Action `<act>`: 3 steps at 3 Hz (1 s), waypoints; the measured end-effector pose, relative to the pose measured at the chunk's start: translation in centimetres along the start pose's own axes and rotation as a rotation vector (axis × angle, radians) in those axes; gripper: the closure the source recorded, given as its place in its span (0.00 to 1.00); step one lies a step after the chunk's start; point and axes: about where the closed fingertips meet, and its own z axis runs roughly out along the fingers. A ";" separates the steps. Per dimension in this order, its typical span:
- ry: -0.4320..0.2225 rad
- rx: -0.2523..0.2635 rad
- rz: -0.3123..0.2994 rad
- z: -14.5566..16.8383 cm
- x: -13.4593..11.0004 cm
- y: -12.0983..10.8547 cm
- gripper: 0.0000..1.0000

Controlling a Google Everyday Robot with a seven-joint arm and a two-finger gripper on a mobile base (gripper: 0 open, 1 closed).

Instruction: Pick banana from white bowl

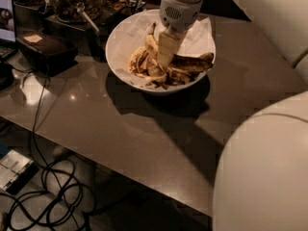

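Observation:
The white bowl [120, 37] stands at the back of the dark table, lined with crumpled white paper. Several overripe bananas lie in it. A long, heavily browned banana [192, 63] stretches from the middle to the right rim. Shorter spotted bananas [140, 61] bunch at the left. My gripper [164, 57] reaches straight down into the middle of the bowl. Its tip is among the bananas at the long banana's left end. I cannot tell whether it holds anything, since its tip hides the contact.
A dark box [45, 49] and jars with spoons [72, 1] stand left of and behind the bowl. A screen [6, 13] is at the far left. Cables [53, 186] lie on the floor below the table edge. My white arm [264, 172] fills the lower right.

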 end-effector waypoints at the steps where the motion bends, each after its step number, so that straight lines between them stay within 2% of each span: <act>1: -0.050 0.007 -0.086 -2.8 1.2 1.5 1.00; 2: -0.071 0.021 -0.095 -2.8 0.7 1.2 1.00; 3: -0.094 0.009 -0.136 -3.5 -0.1 3.8 1.00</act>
